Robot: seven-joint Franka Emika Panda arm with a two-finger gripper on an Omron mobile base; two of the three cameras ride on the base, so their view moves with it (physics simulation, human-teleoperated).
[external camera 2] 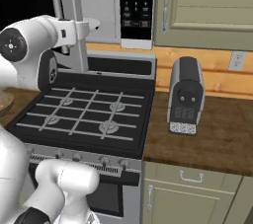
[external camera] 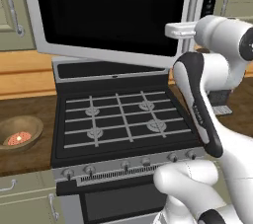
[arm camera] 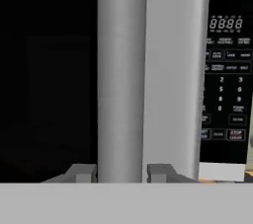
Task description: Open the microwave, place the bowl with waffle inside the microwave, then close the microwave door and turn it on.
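**End effector on the door handle**

Far left, the bowl [external camera: 20, 132] sits on the table [external camera: 29, 156] with the waffle [external camera: 18, 138] in it, well apart from the end effector [arm camera: 121, 172]. Right of it is the stove [external camera: 118, 119]. Above, the end effector's fingers [arm camera: 81, 172] stand either side of the door [external camera: 108, 11] handle [arm camera: 122, 75], clamped on it. Rightmost, the microwave [external camera 2: 106, 6] panel [arm camera: 225, 70] displays "8888"; smaller button labels are blurred.

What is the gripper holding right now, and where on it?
The gripper has its jaws around the microwave door's vertical handle, low on the bar.
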